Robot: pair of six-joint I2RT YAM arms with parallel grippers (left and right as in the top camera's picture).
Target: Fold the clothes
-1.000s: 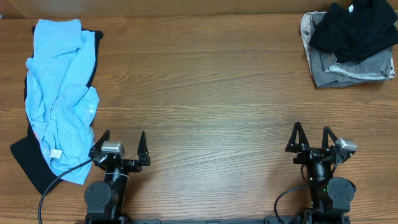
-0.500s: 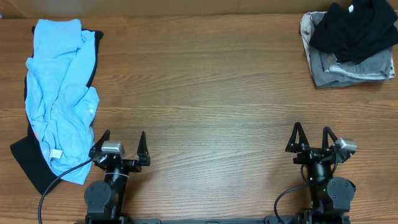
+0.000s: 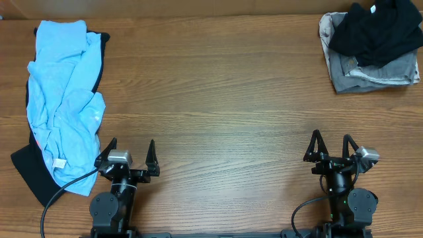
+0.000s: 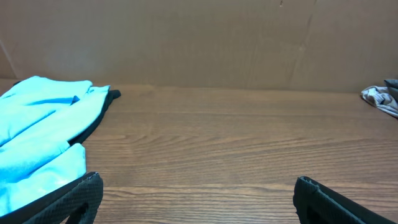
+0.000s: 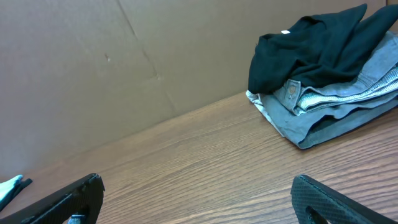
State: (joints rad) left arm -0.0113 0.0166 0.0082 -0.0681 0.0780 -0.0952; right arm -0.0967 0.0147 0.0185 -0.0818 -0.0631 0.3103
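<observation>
Jaws wide, empty: left gripper [image 3: 132,143], right gripper [image 3: 330,135]; light blue garment [image 3: 66,99] frame left, long axis top-to-bottom, nearest left gripper; black T-shirt pile [image 3: 377,33] upper right, well apart.

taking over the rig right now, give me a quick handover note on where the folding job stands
Grippers: left gripper and right gripper are both open and empty, parked at the near edge of the table.
Left pile: light blue garment lies crumpled over a black garment at the table's left edge.
Right pile: black T-shirt is bunched on a grey garment in the far right corner.
Done: nothing folded yet.
Left: all of it. The middle of the table is bare for spreading a garment.
</observation>
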